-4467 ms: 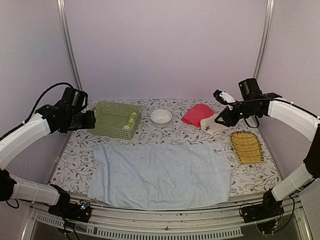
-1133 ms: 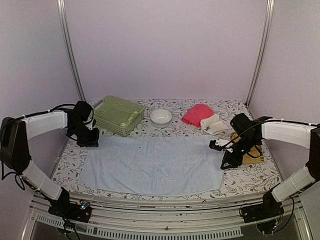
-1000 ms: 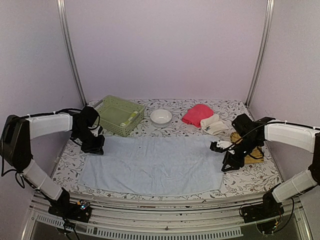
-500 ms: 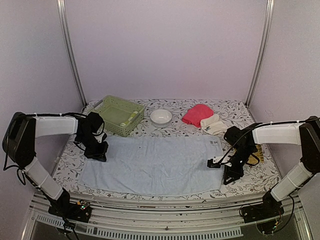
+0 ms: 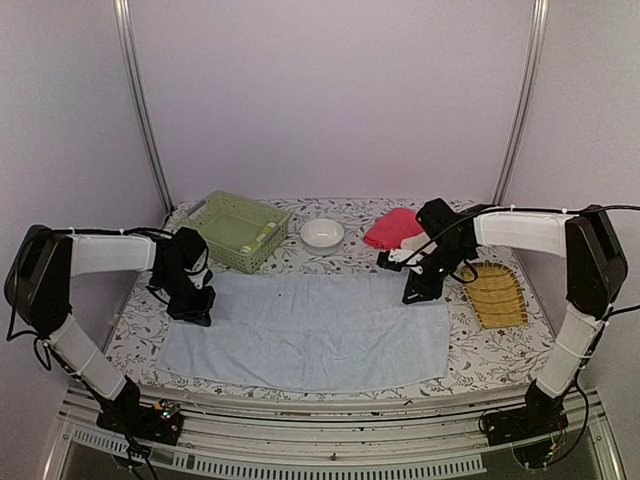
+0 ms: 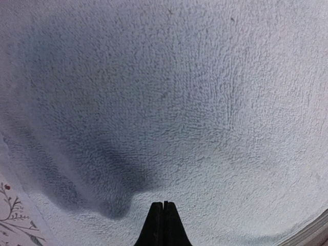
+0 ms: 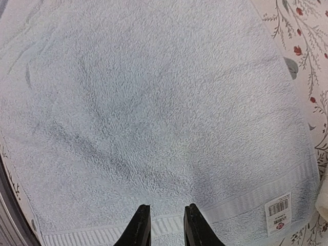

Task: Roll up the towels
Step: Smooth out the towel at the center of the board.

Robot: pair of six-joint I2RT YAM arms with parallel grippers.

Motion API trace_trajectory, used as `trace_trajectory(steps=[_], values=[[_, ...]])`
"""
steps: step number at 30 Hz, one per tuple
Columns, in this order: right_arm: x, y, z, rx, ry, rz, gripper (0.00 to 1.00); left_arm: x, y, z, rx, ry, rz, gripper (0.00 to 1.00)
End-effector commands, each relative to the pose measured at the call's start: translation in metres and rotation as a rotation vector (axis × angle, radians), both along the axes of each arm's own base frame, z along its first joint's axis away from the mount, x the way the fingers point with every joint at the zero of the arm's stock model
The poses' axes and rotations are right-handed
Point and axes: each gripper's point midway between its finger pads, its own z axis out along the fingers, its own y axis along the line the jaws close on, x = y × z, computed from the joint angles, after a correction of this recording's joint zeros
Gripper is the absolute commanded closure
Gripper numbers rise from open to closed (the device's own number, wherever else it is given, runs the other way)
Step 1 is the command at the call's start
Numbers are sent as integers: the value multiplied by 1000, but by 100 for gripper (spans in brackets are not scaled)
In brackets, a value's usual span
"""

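lab booth: metal frame, blank walls

Top external: high behind arm bases, facing 12 o'clock, whole desk, far. Left wrist: close over pale blue towel, left fingers at 6 o'clock. Right wrist: same, right fingers at 6 o'clock. Towel shared by all.

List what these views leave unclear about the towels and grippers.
- Left wrist view: the shut left gripper and its shadow hide whether the large pale blue terry towel is pinched.
- Top view: the right arm covers part of the bright pink cloth towel.
- Right wrist view: the white barcode label has print too small to read.
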Motion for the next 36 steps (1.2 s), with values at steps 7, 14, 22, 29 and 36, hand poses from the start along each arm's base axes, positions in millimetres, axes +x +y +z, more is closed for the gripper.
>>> trace_trajectory(steps=[7,14,22,29,36], values=[[-52,-32,14,-18,33,-74,71,3,-1,11,-6,-48,-16,100],[-90,-69,-7,-125,83,-128,71,-1,2,10,-1,-47,-8,100],[-134,-90,-52,-239,267,-48,73,5,0,20,-13,-82,0,100],[-121,-74,-51,-209,270,-32,74,5,-3,25,-33,-95,1,100],[-92,-53,-37,-141,202,-41,72,7,-3,28,-38,-100,7,100]])
